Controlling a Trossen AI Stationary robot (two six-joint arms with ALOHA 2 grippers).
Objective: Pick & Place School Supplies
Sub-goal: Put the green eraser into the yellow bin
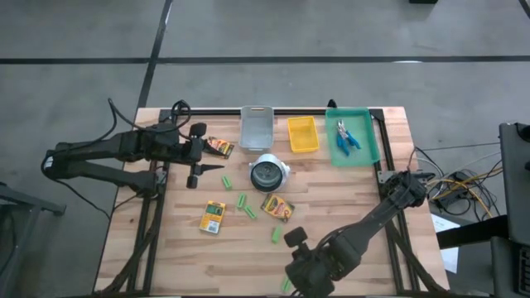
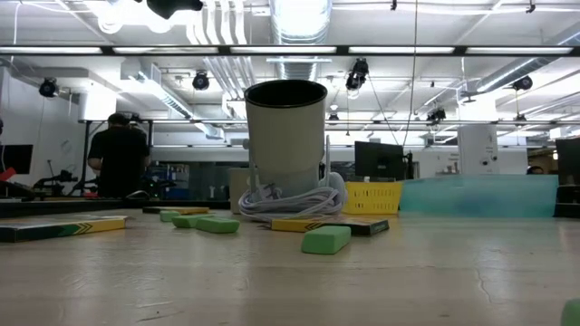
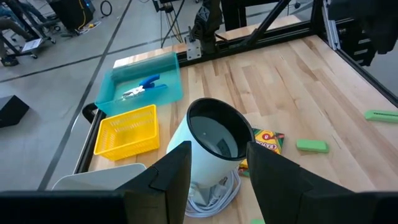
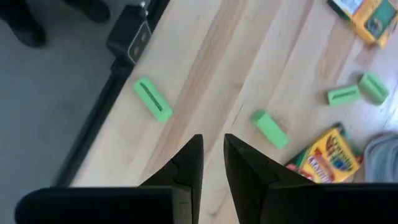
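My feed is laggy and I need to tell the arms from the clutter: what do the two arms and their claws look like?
Both arms are matte black with chunky jointed segments. The left arm trails thin black cables near its base and ends in a black claw. The right arm is bulkier at the wrist. The right claw has two flat, tapering black fingers. No markings show.

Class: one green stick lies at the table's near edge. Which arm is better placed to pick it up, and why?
Right. The right gripper hovers near the stick, fingers slightly apart. The left gripper is at the far-left side, near a crayon box.
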